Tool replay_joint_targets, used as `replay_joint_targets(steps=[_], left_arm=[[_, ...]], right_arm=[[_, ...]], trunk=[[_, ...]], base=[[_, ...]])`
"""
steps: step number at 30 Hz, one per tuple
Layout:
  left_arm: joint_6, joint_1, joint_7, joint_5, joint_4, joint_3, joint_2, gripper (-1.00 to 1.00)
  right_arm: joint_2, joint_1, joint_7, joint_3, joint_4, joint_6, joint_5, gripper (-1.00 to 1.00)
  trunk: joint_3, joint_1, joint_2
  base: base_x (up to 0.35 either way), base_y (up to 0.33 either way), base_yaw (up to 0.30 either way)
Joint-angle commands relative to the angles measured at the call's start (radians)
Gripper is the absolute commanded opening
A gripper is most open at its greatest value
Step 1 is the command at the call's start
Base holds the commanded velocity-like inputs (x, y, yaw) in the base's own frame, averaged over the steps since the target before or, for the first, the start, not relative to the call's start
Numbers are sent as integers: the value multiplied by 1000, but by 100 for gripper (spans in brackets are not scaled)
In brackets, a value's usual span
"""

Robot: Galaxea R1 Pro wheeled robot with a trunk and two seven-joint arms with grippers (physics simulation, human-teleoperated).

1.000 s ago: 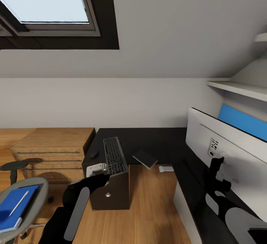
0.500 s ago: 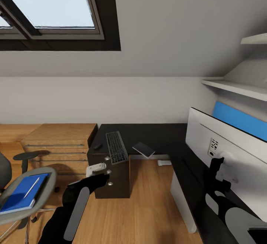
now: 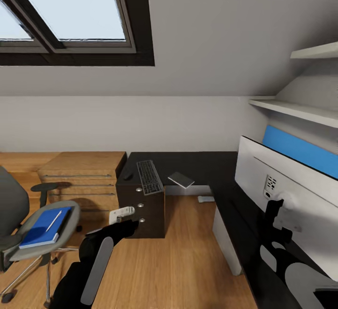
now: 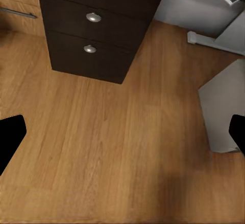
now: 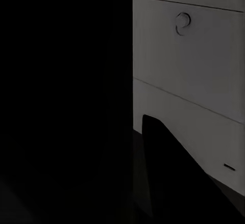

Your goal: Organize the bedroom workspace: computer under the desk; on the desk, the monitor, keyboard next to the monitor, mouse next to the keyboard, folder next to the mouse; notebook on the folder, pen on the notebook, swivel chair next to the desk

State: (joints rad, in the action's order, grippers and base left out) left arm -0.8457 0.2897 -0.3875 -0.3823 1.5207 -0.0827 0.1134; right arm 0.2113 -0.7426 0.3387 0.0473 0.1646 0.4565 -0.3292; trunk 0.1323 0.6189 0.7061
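The bright blue folder point(image 3: 43, 227) lies flat on the grey swivel chair point(image 3: 28, 234) seat, a thin white pen point(image 3: 53, 220) on top. The left pincer point(image 4: 122, 137) is wide open, holding nothing; the right pincer cannot be told.

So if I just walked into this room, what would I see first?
Probably the big skylight up in the sloped ceiling, bright against its dark frame. Next, the bright blue folder lying on the grey swivel chair at the left, and the wide monitor at the right.
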Motion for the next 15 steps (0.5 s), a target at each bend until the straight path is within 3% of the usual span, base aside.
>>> replay_joint_targets(steps=[1,15], left_arm=[[-3,1,-10,-10,1,-1,0,100],[-2,1,-10,-9,1,-1,0,100]], right_arm=[[0,-1,3,14,1,5,-4,-100],[0,-1,2,14,1,5,-4,-100]], trunk=[[2,0,2],[2,0,2]], base=[[-334,0,0],[-335,-7,0]])
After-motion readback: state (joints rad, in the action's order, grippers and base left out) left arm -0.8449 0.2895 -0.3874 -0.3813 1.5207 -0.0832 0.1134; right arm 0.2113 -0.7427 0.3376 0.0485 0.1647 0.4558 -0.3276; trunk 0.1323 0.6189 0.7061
